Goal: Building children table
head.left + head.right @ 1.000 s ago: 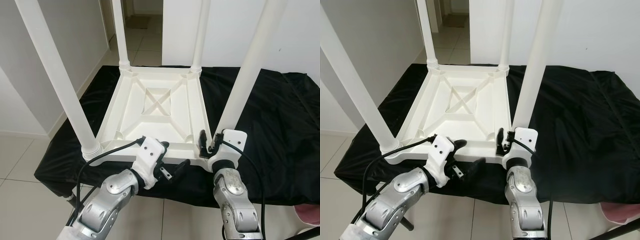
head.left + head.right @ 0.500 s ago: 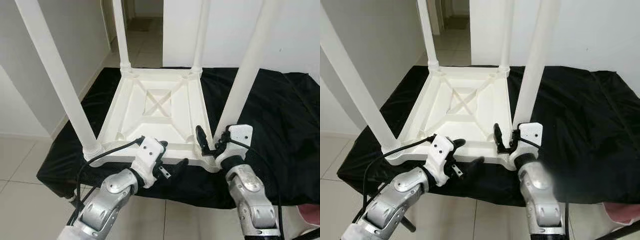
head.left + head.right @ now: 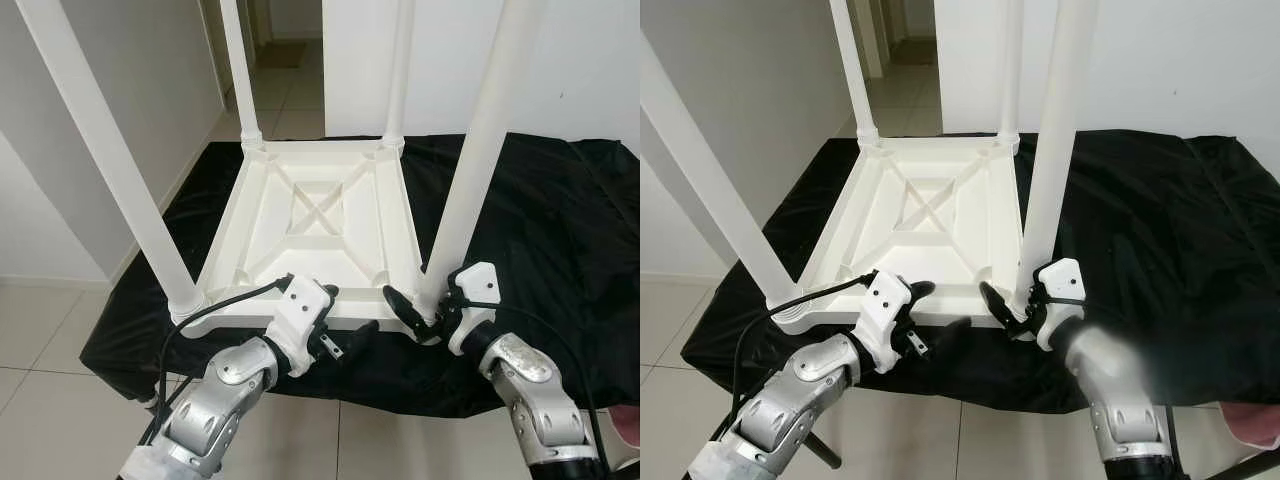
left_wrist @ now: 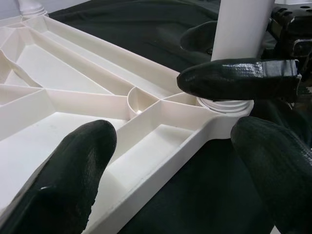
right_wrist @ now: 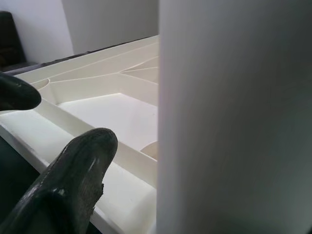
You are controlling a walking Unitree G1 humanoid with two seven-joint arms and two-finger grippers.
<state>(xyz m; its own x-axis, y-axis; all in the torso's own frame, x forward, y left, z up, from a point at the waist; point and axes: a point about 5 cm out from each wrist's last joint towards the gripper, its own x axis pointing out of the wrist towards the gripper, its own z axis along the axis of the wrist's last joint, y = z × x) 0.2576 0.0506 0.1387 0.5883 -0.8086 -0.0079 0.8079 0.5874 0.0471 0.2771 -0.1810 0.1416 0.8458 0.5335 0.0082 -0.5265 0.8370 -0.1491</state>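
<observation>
left eye view: right gripper (image 3: 425, 312) clasps the near table leg (image 3: 478, 150).

four upright legs (image 3: 478, 170) fence the underside (image 3: 318, 215) (open between)

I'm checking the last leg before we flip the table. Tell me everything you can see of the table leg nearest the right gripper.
The near-right leg is a smooth white tube, plastic by its look, standing upright in the corner socket of the upside-down tabletop; a ribbed collar rings its base. The right gripper is at that base, one black finger on the leg's inner side; whether it clamps the leg is unclear. The tabletop rests on a black cloth.
</observation>
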